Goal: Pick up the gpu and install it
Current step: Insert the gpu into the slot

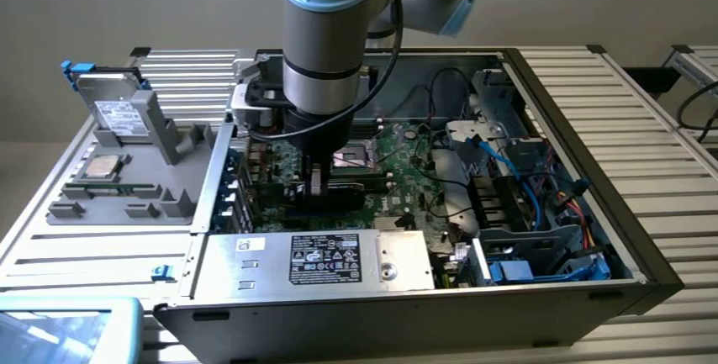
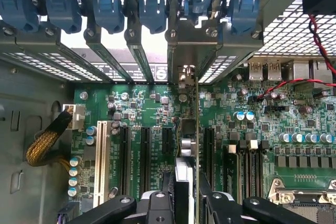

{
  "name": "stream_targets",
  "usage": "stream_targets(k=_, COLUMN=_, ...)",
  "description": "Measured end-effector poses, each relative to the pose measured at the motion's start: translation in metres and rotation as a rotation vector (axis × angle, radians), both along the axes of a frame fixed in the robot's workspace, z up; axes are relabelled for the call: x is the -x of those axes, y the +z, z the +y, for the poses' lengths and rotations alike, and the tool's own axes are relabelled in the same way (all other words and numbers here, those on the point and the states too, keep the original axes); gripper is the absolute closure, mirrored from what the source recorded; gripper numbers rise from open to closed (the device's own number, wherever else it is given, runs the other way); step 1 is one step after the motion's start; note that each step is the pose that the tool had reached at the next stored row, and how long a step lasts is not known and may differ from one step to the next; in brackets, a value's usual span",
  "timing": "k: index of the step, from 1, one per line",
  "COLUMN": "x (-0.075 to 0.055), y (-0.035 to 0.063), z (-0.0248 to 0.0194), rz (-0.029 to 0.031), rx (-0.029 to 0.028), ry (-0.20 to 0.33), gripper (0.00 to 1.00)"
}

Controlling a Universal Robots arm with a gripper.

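Observation:
The gpu (image 2: 196,129) stands on edge over the green motherboard (image 2: 152,108), in line with the black expansion slots (image 2: 146,150). Its silver bracket end (image 2: 184,74) reaches the rear slot opening of the case. My gripper (image 2: 189,205) is shut on the card's top edge, one black finger on each side. In the exterior view the gripper (image 1: 318,181) reaches straight down into the open computer case (image 1: 583,284), and the gpu (image 1: 328,204) shows as a dark slab beneath it. The card's lower edge is hidden, so I cannot tell whether it sits in a slot.
Blue slot latches (image 2: 152,3) line the case's rear wall. A white slot (image 2: 101,161) and a braided cable (image 2: 47,142) lie beside the black slots. The power supply (image 1: 325,259) sits near the front, blue cables (image 1: 527,162) at the exterior view's right, and a grey parts tray (image 1: 124,183) outside.

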State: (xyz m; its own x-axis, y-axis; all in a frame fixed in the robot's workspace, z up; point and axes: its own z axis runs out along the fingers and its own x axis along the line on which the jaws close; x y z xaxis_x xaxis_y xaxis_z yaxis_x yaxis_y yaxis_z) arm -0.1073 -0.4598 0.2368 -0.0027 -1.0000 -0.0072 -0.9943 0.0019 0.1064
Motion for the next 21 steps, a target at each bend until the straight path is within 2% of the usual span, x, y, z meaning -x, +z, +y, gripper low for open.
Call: stream_targets(k=21, x=0.0012, y=-0.0026, z=-0.0003, rz=-0.0003, rx=0.0001, ry=0.0, gripper=0.71)
